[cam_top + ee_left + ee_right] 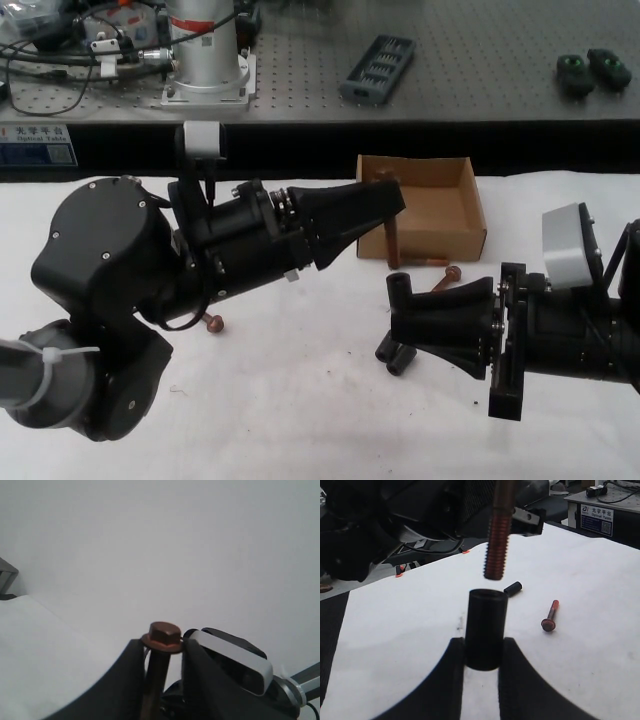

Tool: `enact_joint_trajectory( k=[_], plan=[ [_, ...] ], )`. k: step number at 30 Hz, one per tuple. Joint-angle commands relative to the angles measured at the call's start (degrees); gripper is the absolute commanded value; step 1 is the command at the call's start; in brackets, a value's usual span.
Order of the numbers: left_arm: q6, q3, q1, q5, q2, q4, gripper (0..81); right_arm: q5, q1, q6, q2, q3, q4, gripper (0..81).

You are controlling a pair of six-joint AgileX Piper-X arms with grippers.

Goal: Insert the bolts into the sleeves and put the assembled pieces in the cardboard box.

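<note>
Right gripper [482,650] is pinching a sleeve [487,620] upright, low on its body; left gripper [161,655] is pinching a bolt [161,636] under its head, thread hanging just above the sleeve mouth. Both are looking stiff, light, smooth, probably slipping if held loosely.

Copper-brown bolt [497,535], black sleeve [486,630], tan cardboard box [440,243]

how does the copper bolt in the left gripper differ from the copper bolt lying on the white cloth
The gripped copper-coloured bolt stands upright, threads down; the loose copper-coloured bolt lies flat on the white cloth. The gripped bolt is clamped in the left gripper above the black cylindrical sleeve in the right gripper; the loose bolt lies free. Both have the same colour and a wider head.
</note>
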Motion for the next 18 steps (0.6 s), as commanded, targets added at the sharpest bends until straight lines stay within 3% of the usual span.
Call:
enact_joint_trajectory(
  k=[1,18],
  plan=[
    [-0.9,-0.8,0.1,1.1,-0.3,-1.3,0.6,0.0,0.2,0.1,0.1,-0.5,-0.6,5.3],
    [-1.7,-0.6,0.1,3.5,-0.3,0.0,0.6,-0.4,0.8,2.0,0.1,-2.3,-2.6,5.3]
  ],
)
